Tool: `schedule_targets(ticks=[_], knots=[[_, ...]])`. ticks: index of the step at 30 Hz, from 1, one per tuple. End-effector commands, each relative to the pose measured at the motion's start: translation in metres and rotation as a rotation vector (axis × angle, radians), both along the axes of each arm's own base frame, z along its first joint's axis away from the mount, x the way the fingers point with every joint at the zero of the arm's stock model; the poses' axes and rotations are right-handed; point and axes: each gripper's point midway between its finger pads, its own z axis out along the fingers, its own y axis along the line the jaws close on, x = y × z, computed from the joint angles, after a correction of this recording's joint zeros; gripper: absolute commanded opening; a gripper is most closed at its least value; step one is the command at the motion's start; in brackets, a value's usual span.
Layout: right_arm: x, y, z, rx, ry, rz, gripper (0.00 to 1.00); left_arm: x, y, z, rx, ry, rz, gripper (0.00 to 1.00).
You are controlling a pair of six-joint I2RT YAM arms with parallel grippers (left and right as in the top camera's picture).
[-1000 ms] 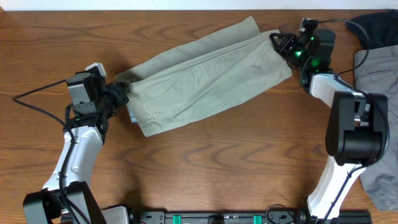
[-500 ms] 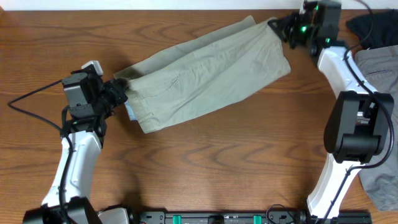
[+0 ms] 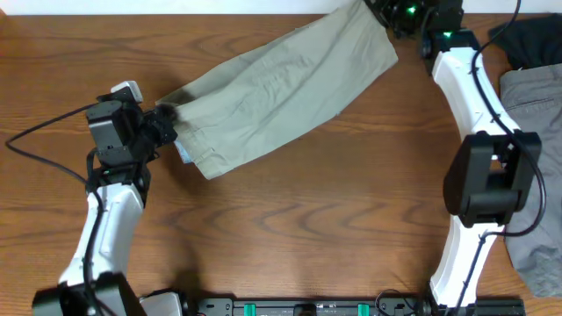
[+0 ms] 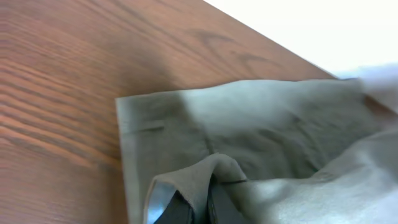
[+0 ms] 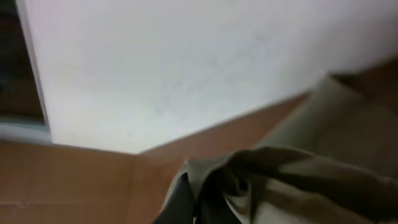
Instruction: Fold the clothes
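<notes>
1. The shorts (image 3: 281, 88) are stretched out in a slant across the far part of the table (image 3: 307, 228). They run from the left side up to the back right.
2. The left gripper (image 3: 169, 132) is pinched tight on the left end of the shorts. The left wrist view shows only a small bit of cloth between its fingers.
3. The right gripper (image 3: 386, 12) is pinched tight on the other end, right at the back edge of the table.
4. Each pinch holds just a little cloth. If the arms pull apart any more, the cloth may slip out of one pinch and that end would drop.
5. The right end is very close to the white surface (image 5: 186, 62) behind the table. A push farther back could bump it or hang the shorts off the edge.
6. The shorts sit crooked. A fold from here may come out lopsided.
7. The grey garment (image 3: 531, 105) and black garment (image 3: 527, 39) lie near the right arm. A wide swing could drag them along.
</notes>
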Motion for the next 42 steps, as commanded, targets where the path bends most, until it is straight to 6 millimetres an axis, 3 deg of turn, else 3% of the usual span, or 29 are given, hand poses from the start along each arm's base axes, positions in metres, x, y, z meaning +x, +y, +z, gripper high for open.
schedule_targets(ticks=[1,7,12,15,16,17,18,19,21,22,28,31,37,42], knots=[[0.019,0.008,-0.044,0.016,0.047,-0.057,0.01,0.013,0.017,-0.013,0.051,0.011,0.055,0.06],[0.045,0.015,-0.109,0.123,0.052,-0.092,0.01,0.024,0.032,-0.047,0.037,0.056,0.148,0.06],[0.047,0.022,-0.157,0.159,0.077,-0.068,0.01,0.033,0.042,-0.053,0.066,0.028,0.184,0.06],[0.044,0.026,-0.173,0.162,0.098,-0.043,0.01,0.037,0.045,-0.053,0.077,0.011,0.196,0.17],[0.043,0.027,-0.173,0.162,0.095,-0.032,0.06,0.038,0.046,-0.053,0.077,0.006,0.197,0.22],[0.042,0.030,-0.170,0.158,0.075,-0.009,0.15,0.039,0.046,-0.052,0.078,0.003,0.196,0.36],[0.041,0.033,-0.166,0.156,0.048,0.022,0.29,0.040,0.046,-0.050,0.079,-0.004,0.197,0.53],[0.040,0.037,-0.159,0.158,0.016,0.053,0.41,0.040,0.046,-0.049,0.080,-0.010,0.196,0.62],[0.036,0.042,-0.140,0.177,-0.054,0.130,0.59,0.040,0.047,-0.044,0.098,-0.017,0.187,0.70],[0.034,0.043,-0.132,0.189,-0.080,0.174,0.63,0.039,0.048,-0.042,0.107,-0.015,0.183,0.73],[0.012,0.029,-0.090,0.216,-0.154,0.385,0.70,0.012,0.044,-0.019,0.169,0.036,0.135,0.75],[0.001,0.024,-0.058,0.186,-0.238,0.461,0.82,-0.008,0.030,-0.005,0.158,0.065,0.077,0.75],[-0.019,0.030,0.030,0.143,-0.392,0.504,0.99,-0.044,0.011,0.021,0.122,0.083,0.019,0.74],[-0.035,0.026,0.129,0.160,-0.480,0.393,0.99,-0.067,0.004,0.050,0.128,0.040,0.010,0.74]])
